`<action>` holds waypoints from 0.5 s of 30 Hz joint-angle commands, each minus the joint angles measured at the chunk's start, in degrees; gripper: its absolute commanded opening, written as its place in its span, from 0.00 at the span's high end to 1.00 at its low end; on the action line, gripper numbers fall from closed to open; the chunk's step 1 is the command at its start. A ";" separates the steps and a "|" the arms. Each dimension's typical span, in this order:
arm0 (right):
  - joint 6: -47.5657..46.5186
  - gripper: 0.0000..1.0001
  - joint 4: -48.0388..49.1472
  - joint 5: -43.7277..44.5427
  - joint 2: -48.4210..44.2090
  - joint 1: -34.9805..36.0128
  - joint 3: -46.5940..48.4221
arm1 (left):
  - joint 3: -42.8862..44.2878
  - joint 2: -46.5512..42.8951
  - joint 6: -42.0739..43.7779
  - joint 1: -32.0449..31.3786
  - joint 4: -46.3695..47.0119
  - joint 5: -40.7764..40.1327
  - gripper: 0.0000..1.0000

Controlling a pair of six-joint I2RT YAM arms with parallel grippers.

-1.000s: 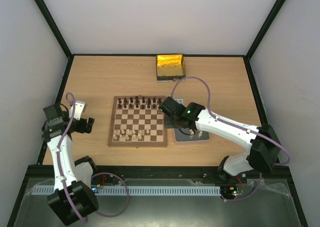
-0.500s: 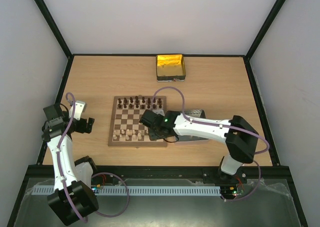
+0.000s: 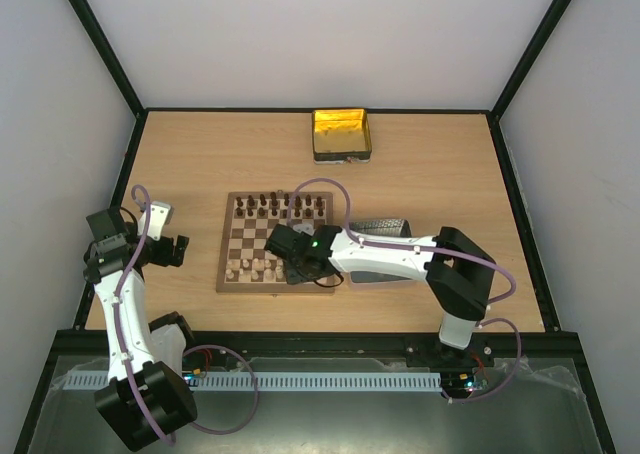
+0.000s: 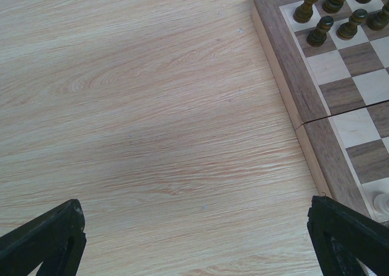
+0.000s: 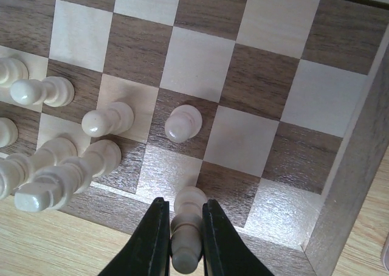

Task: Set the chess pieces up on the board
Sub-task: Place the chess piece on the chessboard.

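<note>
The work surface is a light wood table [image 3: 200,164] enclosed by pale walls [image 3: 300,34] with black corner posts. The board [image 3: 222,264] lies at frame centre, dark pieces [image 3: 275,206] on its upper rows and cream pieces [image 3: 255,268] on its lower rows. A yellow tin [image 3: 341,135] sits at upper centre. A grey tray [image 3: 385,224] lies just right of the board.

The right gripper [image 5: 184,206] clamps one cream piece [image 5: 187,239] over the board's lower edge. The left gripper [image 4: 194,206], jaws spread wide, hangs over bare wood left of the board.
</note>
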 commanded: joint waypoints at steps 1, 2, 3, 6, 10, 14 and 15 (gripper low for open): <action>0.11 0.90 0.28 0.49 1.31 0.59 2.65 | -0.58 -0.20 0.15 -0.10 -0.34 0.75 0.01; 0.09 0.90 0.32 0.49 1.49 0.60 2.79 | -0.58 -0.21 0.13 -0.08 -0.33 0.81 0.01; 0.11 0.90 0.40 0.49 1.63 0.59 2.93 | -0.54 -0.10 0.19 -0.10 -0.39 0.84 0.01; -0.08 0.90 0.37 0.49 2.13 0.68 3.46 | -0.57 -0.09 0.15 -0.10 -0.33 0.84 0.01; -0.20 0.90 0.45 0.48 2.80 0.67 3.89 | -0.57 -0.04 0.20 -0.10 -0.32 0.75 0.01; -0.36 0.90 0.61 0.48 3.45 0.67 3.97 | -0.58 -0.10 0.12 -0.10 -0.30 0.75 0.01; -0.38 0.90 0.65 0.43 3.59 0.67 4.08 | -0.57 -0.10 0.11 -0.10 -0.34 0.75 0.01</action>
